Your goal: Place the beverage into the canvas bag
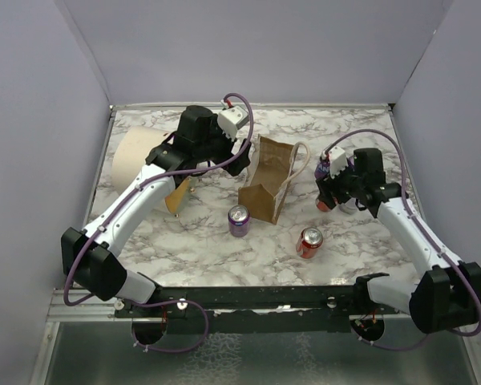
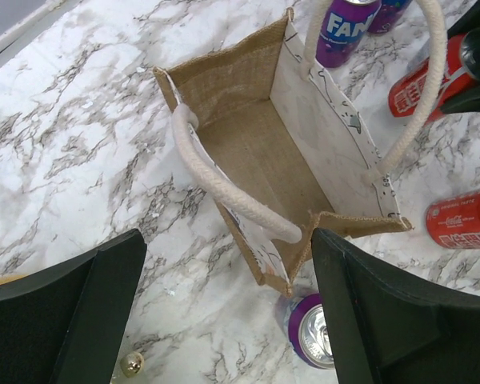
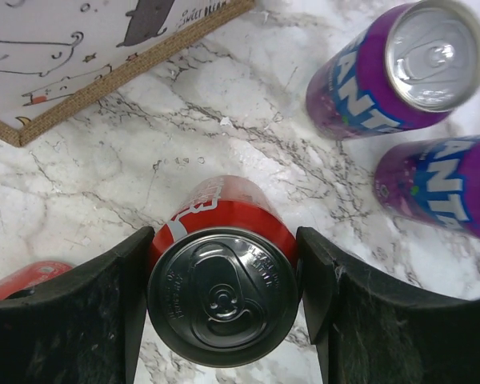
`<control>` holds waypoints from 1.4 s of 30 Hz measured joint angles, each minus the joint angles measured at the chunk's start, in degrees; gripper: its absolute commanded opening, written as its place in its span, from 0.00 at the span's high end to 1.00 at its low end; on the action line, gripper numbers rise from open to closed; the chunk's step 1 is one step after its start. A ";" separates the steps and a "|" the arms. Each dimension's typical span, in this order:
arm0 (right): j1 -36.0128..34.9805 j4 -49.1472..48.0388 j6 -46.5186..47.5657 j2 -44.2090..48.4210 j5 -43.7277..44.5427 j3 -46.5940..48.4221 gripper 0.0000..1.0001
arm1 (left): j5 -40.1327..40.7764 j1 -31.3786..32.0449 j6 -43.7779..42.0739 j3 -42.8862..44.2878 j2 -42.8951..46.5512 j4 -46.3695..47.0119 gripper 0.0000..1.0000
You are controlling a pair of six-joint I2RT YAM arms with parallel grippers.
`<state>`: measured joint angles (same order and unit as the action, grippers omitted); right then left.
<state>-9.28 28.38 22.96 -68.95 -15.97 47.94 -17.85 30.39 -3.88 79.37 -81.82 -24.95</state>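
Canvas bag (image 2: 252, 140) is empty; right gripper (image 3: 221, 298) pinches a red can (image 3: 224, 214), left gripper (image 2: 228, 308) spread wide; placing not yet done.

"FAN" in white on the purple can (image 2: 340, 24), that's Fanta. From the right wrist, the upright purple can (image 3: 368, 88) shows "ANT", and its purple neighbour (image 3: 440, 188) "ANTA". White Coca-Cola script runs along the free red can (image 2: 462, 220). The held red can (image 3: 220, 212) shows only a scrap of white script. The canvas bag (image 3: 80, 48) has tiny lettering on its panel, too small to read.
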 measured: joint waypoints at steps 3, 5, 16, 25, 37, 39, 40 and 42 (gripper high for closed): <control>0.00 2.14 0.04 3.23 0.59 1.51 0.61 | 1.11 0.00 -0.13 0.00 -0.28 0.00 0.09; 0.00 3.85 0.24 5.03 1.07 3.85 0.61 | 1.73 0.00 -0.20 0.00 -0.50 0.00 0.07; 0.00 8.24 0.37 7.54 0.09 22.05 0.63 | 3.19 0.00 -0.52 2.69 -1.22 -0.04 0.05; -0.07 8.90 -1.79 0.33 -8.96 36.96 0.64 | 2.78 0.00 1.01 2.69 -1.29 0.11 0.08; -8.72 8.37 -4.79 -16.00 -16.24 46.97 0.66 | 2.80 -0.15 7.82 2.45 -3.87 3.21 0.36; -10.36 8.35 -4.79 -18.29 -16.31 47.25 0.66 | 2.75 -0.50 8.76 2.45 -5.07 3.41 0.46; -11.23 8.22 -4.76 -19.63 -16.33 47.28 0.66 | 2.73 -0.66 9.09 2.43 -5.55 3.43 0.51; -12.63 8.17 -4.76 -21.97 -16.31 47.28 0.66 | 2.62 -1.20 10.14 2.21 -6.38 3.48 0.59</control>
<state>-21.91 36.56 18.20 -90.91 -32.27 95.22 -15.22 29.19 6.26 81.58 -88.20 -21.47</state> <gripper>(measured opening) 0.655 0.534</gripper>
